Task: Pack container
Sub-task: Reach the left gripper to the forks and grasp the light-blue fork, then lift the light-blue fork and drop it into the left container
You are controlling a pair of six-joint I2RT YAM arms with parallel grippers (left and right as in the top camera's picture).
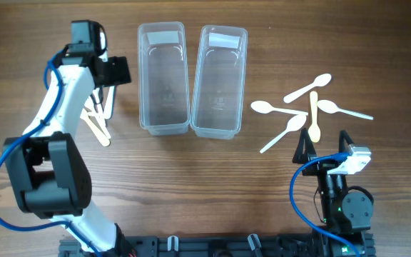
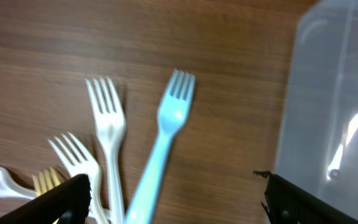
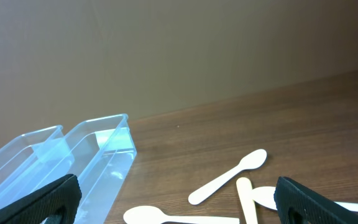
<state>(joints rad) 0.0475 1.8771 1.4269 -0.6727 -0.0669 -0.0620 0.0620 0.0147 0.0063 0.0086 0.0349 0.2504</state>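
Two clear, empty containers stand side by side at the back, the left one and the right one. Several plastic forks lie left of them. My left gripper hovers over the forks, open and empty. In the left wrist view a light blue fork lies between the open jaws, with white forks and a yellow one to its left and a container wall on the right. Several white spoons lie at the right. My right gripper is open and empty just in front of them.
The right wrist view shows my open right gripper, spoons on the wood ahead, both containers at the left and a brown wall behind. The arm bases stand at the table's front edge.
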